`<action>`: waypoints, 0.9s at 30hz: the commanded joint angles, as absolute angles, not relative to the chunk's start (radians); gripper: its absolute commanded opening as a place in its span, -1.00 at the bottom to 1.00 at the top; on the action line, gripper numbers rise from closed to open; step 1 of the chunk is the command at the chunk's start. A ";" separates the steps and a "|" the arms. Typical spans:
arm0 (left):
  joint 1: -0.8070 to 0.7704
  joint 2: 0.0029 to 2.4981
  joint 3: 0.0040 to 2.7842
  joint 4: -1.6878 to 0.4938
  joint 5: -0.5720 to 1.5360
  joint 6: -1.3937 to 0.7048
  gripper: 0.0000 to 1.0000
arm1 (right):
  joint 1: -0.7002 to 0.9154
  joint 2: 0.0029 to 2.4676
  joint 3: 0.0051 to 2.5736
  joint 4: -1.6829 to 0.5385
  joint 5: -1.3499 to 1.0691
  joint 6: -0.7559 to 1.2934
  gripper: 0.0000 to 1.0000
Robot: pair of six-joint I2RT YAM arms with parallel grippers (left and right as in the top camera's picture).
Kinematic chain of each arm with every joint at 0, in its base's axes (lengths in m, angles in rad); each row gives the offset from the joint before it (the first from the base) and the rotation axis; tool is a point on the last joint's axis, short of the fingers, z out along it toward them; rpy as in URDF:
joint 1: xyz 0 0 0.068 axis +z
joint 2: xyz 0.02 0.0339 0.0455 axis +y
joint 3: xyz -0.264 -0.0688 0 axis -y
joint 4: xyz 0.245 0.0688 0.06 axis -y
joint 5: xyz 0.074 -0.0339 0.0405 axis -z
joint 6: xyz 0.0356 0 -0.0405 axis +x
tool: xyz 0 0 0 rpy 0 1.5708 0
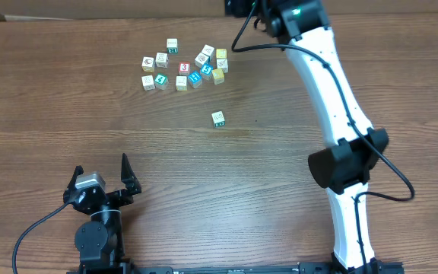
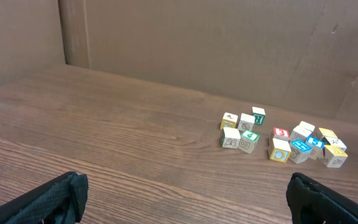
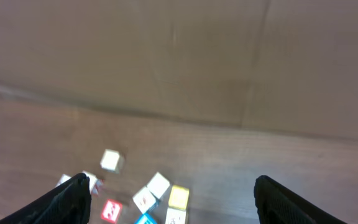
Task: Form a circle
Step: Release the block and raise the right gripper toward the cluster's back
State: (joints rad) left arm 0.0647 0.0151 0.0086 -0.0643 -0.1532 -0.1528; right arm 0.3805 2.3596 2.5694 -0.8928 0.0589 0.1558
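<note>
The circle [image 1: 221,65] is a tight bunch of white, teal-marked and yellow cubes at the right end of the cube scatter on the far side of the table. It also shows in the left wrist view [image 2: 316,142] and, blurred, in the right wrist view [image 3: 179,196]. A lone cube [image 1: 218,118] sits apart, nearer the middle. My right gripper [image 3: 179,200] hovers above the bunch, open, with nothing between its fingers; in the overhead view its fingers are cut off by the top edge. At the near left, far from the cubes, my left gripper [image 1: 101,176] [image 2: 185,199] stands open and empty.
More picture cubes [image 1: 160,62] lie spread to the left of the bunch, among them a red-marked one [image 1: 184,68]. The right arm [image 1: 310,46] stretches from the near right up over the table's right side. A brown wall [image 2: 229,43] backs the table.
</note>
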 commanded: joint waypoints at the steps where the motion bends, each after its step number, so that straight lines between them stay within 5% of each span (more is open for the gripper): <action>1: 0.052 0.005 0.005 -0.064 -0.145 -0.134 0.99 | 0.384 2.425 2.467 -0.836 0.042 0.149 0.61; 18: 0.052 0.005 0.005 -0.064 -0.145 -0.134 0.99 | 0.388 2.591 2.317 -0.658 -0.025 0.149 0.59; 27: 0.052 0.005 0.005 -0.064 -0.145 -0.134 0.99 | 0.402 2.597 2.317 -0.638 -0.025 0.149 0.38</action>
State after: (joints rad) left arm 0.0647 0.0151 0.0086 -0.0639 -0.1528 -0.1528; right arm 0.3885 2.5896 2.3150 -0.6422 -0.0193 0.1543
